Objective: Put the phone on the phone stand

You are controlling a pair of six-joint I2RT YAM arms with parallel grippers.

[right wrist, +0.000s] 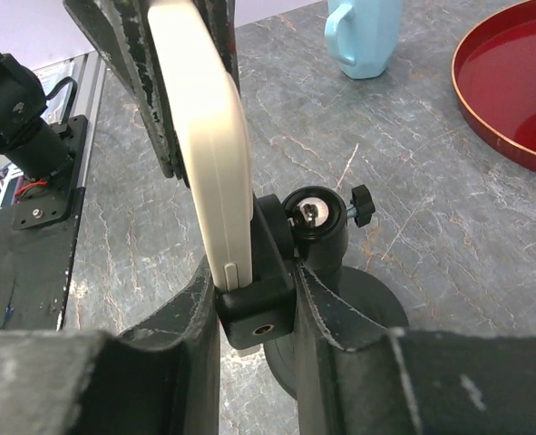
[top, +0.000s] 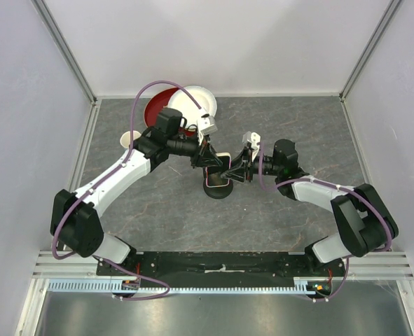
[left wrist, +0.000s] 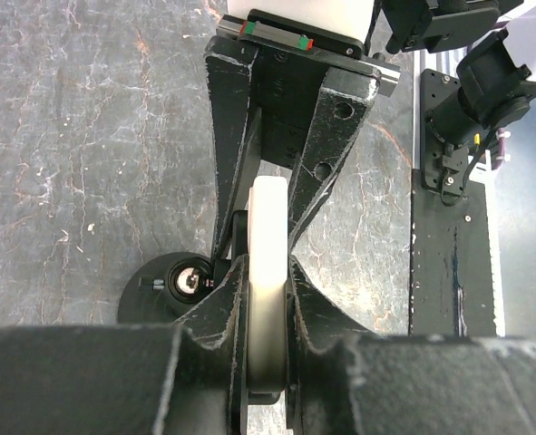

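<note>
Both claws are gripping (left claw [left wrist: 269, 281] the phone [left wrist: 269, 213], right claw [right wrist: 257, 276] the stand [right wrist: 326, 240]), needing straight, gentle seating.

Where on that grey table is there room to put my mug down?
Bare: the back right of the table, between the right arm and rear wall; and the strip before the phone stand, between the arms' bases. Crowded: the middle, where left end effector and right end effector meet, and the back left with red plate, white plate and cup.
</note>
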